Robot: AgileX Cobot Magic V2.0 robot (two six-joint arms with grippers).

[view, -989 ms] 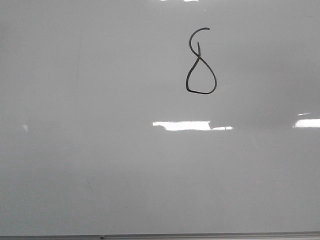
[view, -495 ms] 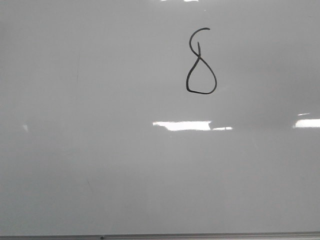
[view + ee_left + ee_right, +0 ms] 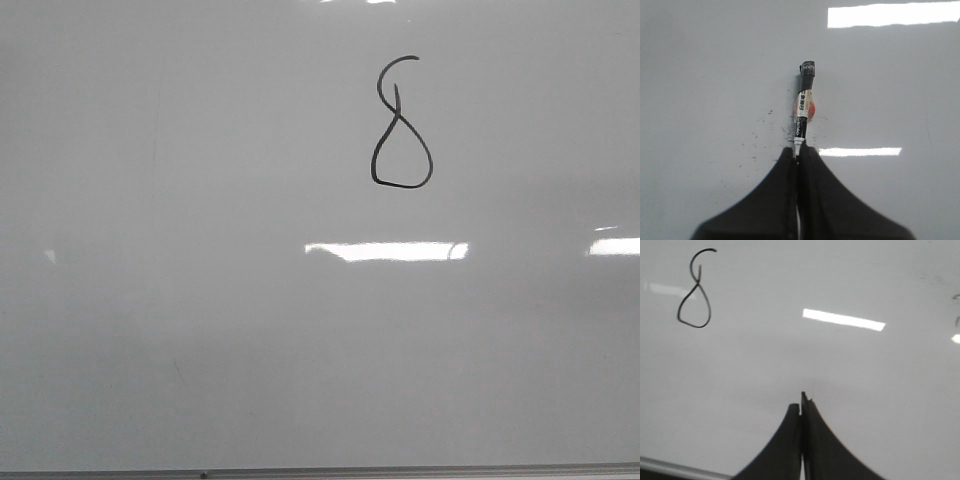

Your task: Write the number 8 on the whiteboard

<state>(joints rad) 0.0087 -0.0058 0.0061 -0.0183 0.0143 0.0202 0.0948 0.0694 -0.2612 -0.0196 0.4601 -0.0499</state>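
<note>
Standing upright on whiteboard (image 3: pixel 200 300) — number 8 (image 3: pixel 402 130); L gripper (image 3: pixel 798 152) clamps marker (image 3: pixel 803 107), R gripper (image 3: pixel 801 407) closed.

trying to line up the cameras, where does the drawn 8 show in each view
Front view: the number 8 sits upper right of centre on the whiteboard.
Left wrist view: not in it.
Right wrist view: the 8 is at upper left.
Shared landmark: the whiteboard itself, across all three.

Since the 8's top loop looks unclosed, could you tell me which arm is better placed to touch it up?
Probably the left: its gripper is shut on the marker. The right gripper is shut and empty, though its camera sees the 8.
</note>
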